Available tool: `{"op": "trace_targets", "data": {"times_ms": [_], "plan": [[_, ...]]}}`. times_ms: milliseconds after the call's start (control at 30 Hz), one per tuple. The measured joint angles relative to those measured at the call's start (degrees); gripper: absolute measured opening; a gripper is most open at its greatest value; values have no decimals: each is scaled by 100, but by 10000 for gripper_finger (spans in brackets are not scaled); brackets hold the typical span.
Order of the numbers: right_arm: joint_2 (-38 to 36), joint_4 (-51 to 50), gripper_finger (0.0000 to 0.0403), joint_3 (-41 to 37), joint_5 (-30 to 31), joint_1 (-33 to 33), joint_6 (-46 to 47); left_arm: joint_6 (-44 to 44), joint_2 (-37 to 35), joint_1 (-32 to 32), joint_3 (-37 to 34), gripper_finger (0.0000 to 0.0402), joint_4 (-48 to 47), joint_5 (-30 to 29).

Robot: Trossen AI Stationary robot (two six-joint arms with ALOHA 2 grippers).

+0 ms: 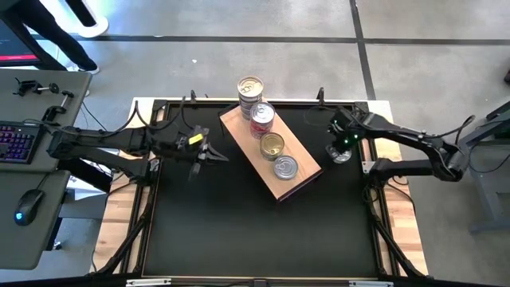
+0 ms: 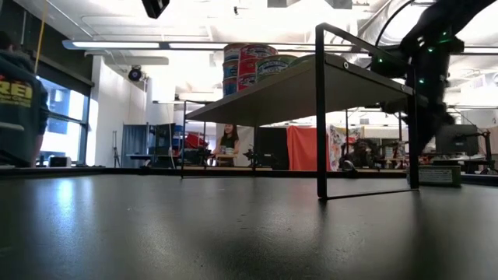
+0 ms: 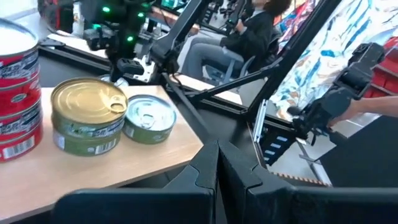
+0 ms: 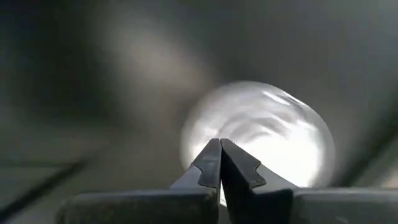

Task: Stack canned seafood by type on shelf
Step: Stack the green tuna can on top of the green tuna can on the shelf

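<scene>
The shelf (image 1: 296, 180) is a light wooden board on black legs, lying aslant mid-table. Along it stand canned seafood: a tall stack (image 1: 250, 88) at the far end, a red-labelled stack (image 1: 262, 119), a gold tin (image 1: 272, 145) and a silver tin (image 1: 285, 167). One loose silver tin (image 1: 341, 155) rests on the black table right of the shelf. My right gripper (image 4: 219, 144) points down over this tin's lid (image 4: 280, 134), shut. My left gripper (image 3: 219, 163) is shut and holds nothing, hovering left of the shelf, with the gold tin (image 3: 90, 115) ahead of it. My right gripper has its shut fingertips over the middle of the loose tin's lid (image 4: 249, 124), coming from above. The picture is blurred, and whether the tips touch the lid I cannot tell. The tin stands flat on the table.
A black frame (image 1: 159, 108) rims the table. In the low view the shelf's legs (image 2: 320, 117) lift the board well above the table. Desks with a keyboard (image 1: 16, 139) stand left of the table, and a person (image 3: 249, 31) sits beyond the far side.
</scene>
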Motion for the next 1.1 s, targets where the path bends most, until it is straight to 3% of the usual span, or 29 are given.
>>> {"op": "trace_targets", "data": {"times_ms": [100, 200, 333, 433, 500, 833, 1100], "plan": [[30, 377, 0, 11, -953, -106, -829, 1, -2, -68, 0, 0, 92, -47], [31, 435, 0, 13, -1201, -99, -938, -46, 0, -152, 0, 0, 175, -172], [33, 300, 0, 15, -992, -103, -377, -96, 0, -274, 0, 0, 200, -366], [50, -23, 0, 15, 37, -125, 829, -97, 0, -320, 0, 0, 202, -435], [48, -169, 0, 15, 322, -170, 956, -98, 0, -338, 0, 0, 202, -501], [373, -159, 0, 15, 296, -338, 2062, -96, 0, -346, 0, 0, 194, -515], [723, -23, 0, 15, 254, -220, 2106, -98, 0, -346, 0, 0, 162, -500]]}}
